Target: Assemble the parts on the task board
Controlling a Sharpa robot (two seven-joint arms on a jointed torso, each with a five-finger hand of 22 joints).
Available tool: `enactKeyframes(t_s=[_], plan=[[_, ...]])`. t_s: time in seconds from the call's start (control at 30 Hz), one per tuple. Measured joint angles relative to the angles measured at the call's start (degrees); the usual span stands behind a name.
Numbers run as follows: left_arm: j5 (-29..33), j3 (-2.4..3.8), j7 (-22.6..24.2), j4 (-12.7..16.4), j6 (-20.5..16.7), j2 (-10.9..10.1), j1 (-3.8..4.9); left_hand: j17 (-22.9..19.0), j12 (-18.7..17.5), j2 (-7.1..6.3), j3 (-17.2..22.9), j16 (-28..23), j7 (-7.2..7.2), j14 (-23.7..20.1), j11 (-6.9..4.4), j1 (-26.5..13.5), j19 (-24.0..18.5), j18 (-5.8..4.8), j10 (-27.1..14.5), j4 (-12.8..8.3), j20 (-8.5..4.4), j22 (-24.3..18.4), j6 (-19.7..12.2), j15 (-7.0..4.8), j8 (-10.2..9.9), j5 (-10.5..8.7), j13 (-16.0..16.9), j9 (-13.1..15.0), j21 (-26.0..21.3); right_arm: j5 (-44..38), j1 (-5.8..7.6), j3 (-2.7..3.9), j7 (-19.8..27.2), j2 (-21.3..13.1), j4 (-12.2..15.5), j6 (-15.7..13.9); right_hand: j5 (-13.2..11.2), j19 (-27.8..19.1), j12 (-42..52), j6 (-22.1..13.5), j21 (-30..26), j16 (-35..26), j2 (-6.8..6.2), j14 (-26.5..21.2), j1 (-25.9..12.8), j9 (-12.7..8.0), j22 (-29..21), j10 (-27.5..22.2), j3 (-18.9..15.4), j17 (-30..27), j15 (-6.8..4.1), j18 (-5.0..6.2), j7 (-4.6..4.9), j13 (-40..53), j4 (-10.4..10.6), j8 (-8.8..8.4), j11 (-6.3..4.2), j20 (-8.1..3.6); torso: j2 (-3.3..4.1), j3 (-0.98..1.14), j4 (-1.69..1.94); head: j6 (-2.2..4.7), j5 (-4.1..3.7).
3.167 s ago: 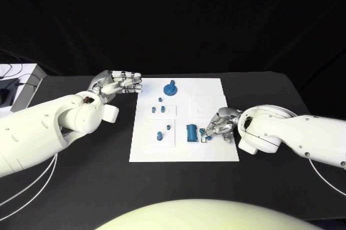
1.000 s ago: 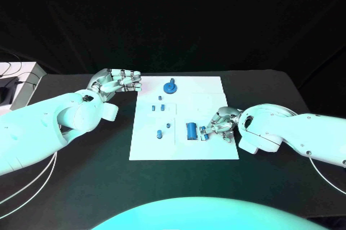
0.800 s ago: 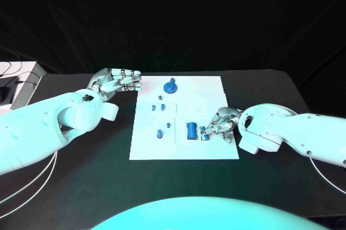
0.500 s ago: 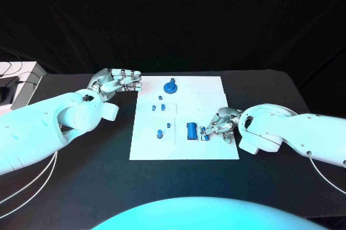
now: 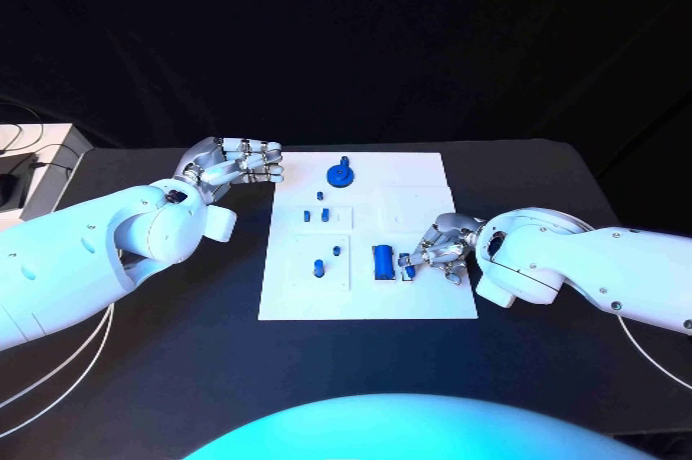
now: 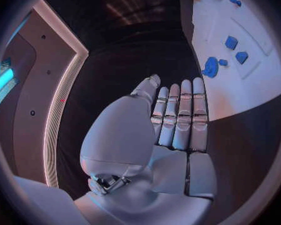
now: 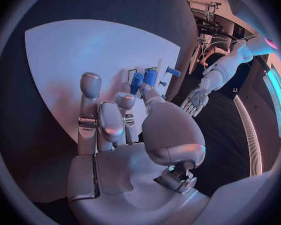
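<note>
Head view: bright, even overhead light with a cool blue tinge; background black. The task board (image 5: 368, 235) reads bright, near glare. Wrist views: strong fisheye bending at the rim, dark vignette, dimmer, violet-tinted.

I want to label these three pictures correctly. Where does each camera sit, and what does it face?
Head view: on the robot's head, looking down at the white board between both arms.
Left wrist view: behind the left hand, facing the board's edge.
Right wrist view: behind the right hand, facing small blue parts.
Shared: the right wrist view also shows the left hand.
</note>
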Motion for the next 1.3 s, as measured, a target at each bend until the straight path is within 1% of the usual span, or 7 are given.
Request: enactKeyframes(t_s=[0.27, 0.67, 0.8, 0.87, 0.93, 1.07, 1.3], plan=[[0.0, 0.00, 0.0, 0.0, 0.0, 0.0, 0.00, 0.0, 0.0, 0.00, 0.0, 0.0, 0.00, 0.0, 0.00, 0.0, 0.0, 0.00, 0.0, 0.0, 0.00, 0.0, 0.0, 0.00, 0.0, 0.00, 0.0, 0.0, 0.0, 0.0, -0.02, -0.01, 0.2, -0.1, 0.0, -1.2, 0.5, 0.0, 0.0, 0.0, 0.0, 0.0, 0.41, 0.0, 0.4, 0.0, 0.0, 0.2, -5.8, 0.1, 0.00, 0.00, 0.28, 0.1, 2.3, -0.09, 0.18, 0.00, 0.00, 0.01, 0.01, -0.05, 0.00], [0.0, 0.00, 0.0, 0.0, 0.0, 0.0, 0.00, 0.0, 0.0, 0.00, 0.0, 0.0, 0.00, 0.0, 0.00, 0.0, 0.0, 0.00, 0.0, 0.0, 0.00, 0.0, 0.0, 0.00, 0.0, 0.00, 0.0, 0.0, 0.0, 0.0, -0.01, -0.01, 0.9, -0.4, 0.2, -2.3, 0.0, 0.0, -0.2, -0.1, 0.0, 0.0, 0.64, 0.0, 0.7, -0.1, 0.0, 0.2, -6.6, 0.1, 0.00, 0.00, 0.27, 0.0, 2.7, -0.09, 0.18, 0.00, -0.02, 0.02, 0.00, 0.11, -0.04], [0.0, 0.00, 0.0, 0.0, 0.0, 0.0, 0.00, 0.0, 0.0, 0.00, 0.0, 0.0, 0.00, 0.0, 0.00, 0.0, 0.0, 0.00, 0.0, 0.0, 0.00, 0.0, 0.0, 0.00, 0.0, 0.00, 0.0, 0.0, 0.0, 0.1, -0.01, -0.01, 1.3, -0.8, 0.5, -2.4, -0.3, 0.0, -0.2, -0.1, 0.0, 0.0, 0.60, 0.0, 1.5, -0.1, 0.0, 0.2, -7.1, 0.1, 0.00, 0.00, 0.26, 0.0, 1.8, -0.09, 0.18, 0.00, -0.02, 0.03, 0.00, 0.22, -0.06], [0.0, 0.00, 0.0, 0.0, 0.0, 0.0, 0.00, 0.0, 0.0, 0.00, 0.0, 0.0, 0.00, 0.0, 0.00, 0.0, 0.0, 0.00, 0.0, 0.0, 0.00, 0.0, 0.0, 0.00, 0.0, 0.00, 0.0, 0.0, 0.0, 0.1, -0.01, -0.01, 1.6, -1.2, 0.7, -2.3, -1.4, 0.0, -0.2, -0.1, 0.0, 0.0, 0.17, 0.0, 2.8, 0.0, 0.0, 0.2, -6.9, 0.1, 0.00, 0.00, 0.26, 0.0, 0.5, -0.09, 0.18, 0.00, -0.02, 0.03, 0.01, 0.24, -0.12], [0.0, -0.01, 0.0, 0.0, 0.0, 0.0, 0.00, 0.0, 0.0, 0.00, 0.0, 0.0, 0.00, 0.0, 0.00, 0.0, 0.0, 0.00, 0.0, 0.0, 0.00, 0.0, 0.0, 0.00, 0.0, 0.00, 0.0, 0.0, 0.0, 0.1, -0.02, -0.01, 1.9, -1.6, 1.1, -2.2, -4.7, 0.0, -0.2, -0.1, 0.0, 0.0, -0.12, 0.0, 5.1, 0.3, 0.0, 0.2, -6.2, 0.1, 0.00, 0.00, 0.26, 0.1, -1.4, -0.05, 0.18, 0.00, -0.03, 0.03, 0.01, 0.29, -0.15], [0.0, -0.01, 0.0, 0.0, 0.0, -0.1, 0.00, 0.0, 0.0, 0.00, 0.0, 0.0, 0.00, 0.0, 0.00, 0.0, 0.0, 0.00, 0.0, 0.0, 0.00, 0.0, 0.0, 0.00, 0.0, 0.00, 0.0, 0.0, 0.0, 0.1, -0.18, 0.00, 2.5, -2.6, 1.9, -1.8, -8.2, 0.0, 0.1, -0.1, 0.0, 0.0, -1.00, 0.0, 6.8, 0.7, 0.0, 0.4, -5.3, 0.1, 0.00, 0.00, 0.26, 0.2, -3.4, 0.48, -0.03, 0.00, -0.03, 0.04, 0.02, 0.38, -0.16], [0.0, -0.01, 0.0, 0.0, 0.0, -0.1, 0.00, 0.0, 0.0, 0.00, 0.0, 0.0, 0.00, 0.0, 0.00, 0.0, 0.0, 0.00, 0.0, 0.0, 0.00, 0.0, 0.0, 0.00, 0.0, 0.00, 0.0, 0.0, 0.0, -0.1, -0.72, 0.00, 3.3, -4.1, 3.3, -1.0, -11.4, 0.2, 1.4, 0.3, 0.4, 0.0, -1.88, 0.0, 7.7, 2.1, 0.0, 0.9, -4.5, 0.3, -0.44, 0.00, -0.14, 1.0, -4.6, 2.43, -0.53, -0.23, -0.03, 0.05, -0.01, 0.53, -0.16]])
